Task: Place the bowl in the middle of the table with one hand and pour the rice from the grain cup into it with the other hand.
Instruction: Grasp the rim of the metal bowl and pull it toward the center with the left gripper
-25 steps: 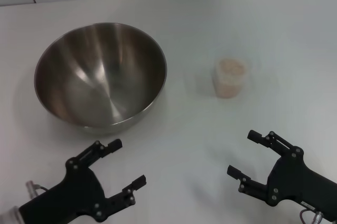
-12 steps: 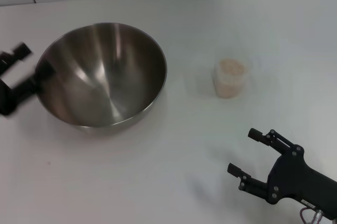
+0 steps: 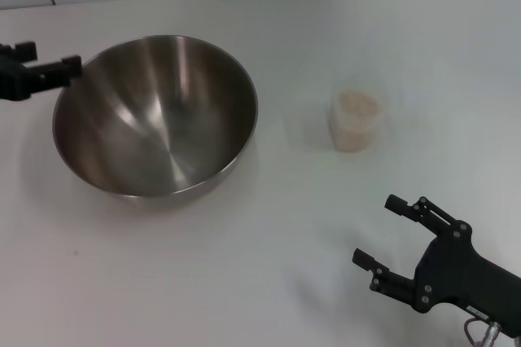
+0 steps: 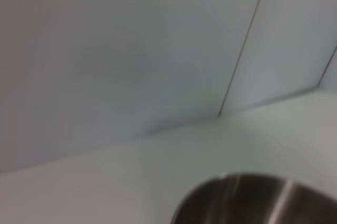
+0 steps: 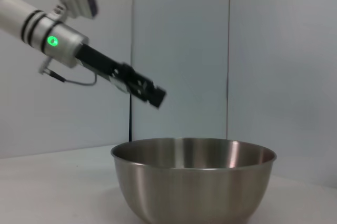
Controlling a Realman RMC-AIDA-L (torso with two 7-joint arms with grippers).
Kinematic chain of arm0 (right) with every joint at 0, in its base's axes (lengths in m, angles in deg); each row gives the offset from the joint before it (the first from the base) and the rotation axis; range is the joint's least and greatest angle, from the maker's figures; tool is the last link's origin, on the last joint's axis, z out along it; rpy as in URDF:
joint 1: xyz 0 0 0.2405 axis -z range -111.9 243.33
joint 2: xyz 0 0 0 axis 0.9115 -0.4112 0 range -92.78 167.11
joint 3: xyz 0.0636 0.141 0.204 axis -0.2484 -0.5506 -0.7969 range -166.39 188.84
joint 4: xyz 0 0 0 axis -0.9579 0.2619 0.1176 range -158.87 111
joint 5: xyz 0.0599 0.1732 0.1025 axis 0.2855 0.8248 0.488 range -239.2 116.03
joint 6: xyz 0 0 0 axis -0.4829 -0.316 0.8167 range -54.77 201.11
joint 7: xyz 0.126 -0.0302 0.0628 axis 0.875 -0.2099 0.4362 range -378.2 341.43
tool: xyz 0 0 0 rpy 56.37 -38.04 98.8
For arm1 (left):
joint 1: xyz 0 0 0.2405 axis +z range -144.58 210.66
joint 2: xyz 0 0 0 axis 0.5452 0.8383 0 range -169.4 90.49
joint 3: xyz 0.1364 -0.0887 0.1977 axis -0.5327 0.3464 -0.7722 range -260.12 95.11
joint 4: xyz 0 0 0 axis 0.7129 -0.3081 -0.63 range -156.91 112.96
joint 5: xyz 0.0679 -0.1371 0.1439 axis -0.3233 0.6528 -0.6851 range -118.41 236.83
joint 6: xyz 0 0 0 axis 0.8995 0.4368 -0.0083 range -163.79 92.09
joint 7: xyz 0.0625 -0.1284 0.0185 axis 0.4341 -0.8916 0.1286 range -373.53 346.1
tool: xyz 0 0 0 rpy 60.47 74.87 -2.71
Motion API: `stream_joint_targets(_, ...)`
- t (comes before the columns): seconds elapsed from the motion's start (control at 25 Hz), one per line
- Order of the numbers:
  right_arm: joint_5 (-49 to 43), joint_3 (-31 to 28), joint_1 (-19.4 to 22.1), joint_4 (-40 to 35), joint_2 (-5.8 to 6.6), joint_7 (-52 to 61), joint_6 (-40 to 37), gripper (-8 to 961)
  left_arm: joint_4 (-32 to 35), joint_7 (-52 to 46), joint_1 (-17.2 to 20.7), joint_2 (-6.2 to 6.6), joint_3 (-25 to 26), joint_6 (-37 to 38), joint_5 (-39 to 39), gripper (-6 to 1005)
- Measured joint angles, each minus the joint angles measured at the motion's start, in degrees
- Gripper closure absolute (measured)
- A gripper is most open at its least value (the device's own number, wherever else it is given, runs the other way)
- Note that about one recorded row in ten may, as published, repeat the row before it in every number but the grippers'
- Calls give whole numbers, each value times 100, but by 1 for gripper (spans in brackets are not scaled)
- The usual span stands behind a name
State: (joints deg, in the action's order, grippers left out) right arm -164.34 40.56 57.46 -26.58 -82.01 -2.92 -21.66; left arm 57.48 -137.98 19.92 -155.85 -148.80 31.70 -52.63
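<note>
White smooth table (image 3: 269, 5) carries the large round stainless-steel bowl (image 3: 155, 115), with the small clear plastic grain cup (image 3: 356, 121) of pale rice (image 3: 357, 104) well apart beside it. Left gripper (image 3: 45, 70) hovers spread beside the bowl's rim, probably to seize it. Right gripper (image 3: 389, 233) waits released, nearer the robot than the cup.

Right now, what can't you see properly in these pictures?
- Left gripper: the head view's left edge cuts it off near the bowl rim, so its fingers' state is unclear.
- Bowl: the left wrist view's bottom edge hides all but its rim.
- Grain cup: the right wrist view misses it; only the head view shows the rice.
- Right gripper, open: its arm runs off the head view's corner.
</note>
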Motion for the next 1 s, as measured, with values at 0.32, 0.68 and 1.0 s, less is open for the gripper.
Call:
stream_joint_targets(0.32, 2, 3, 7, 9, -9, 0, -13, 128, -273, -497, -608, -215, 4, 52, -1381, 185)
stream_joint_targets(0.68, 2, 2, 6, 6, -9, -3, -18, 127, -887, -543, -932, -207, 56, -283, -1955, 186)
stream_joint_targets(1.0, 2, 2, 1, 1, -9, -6, -26, 128, -1260, -543, -1098, -209, -64, -358, -2071, 185)
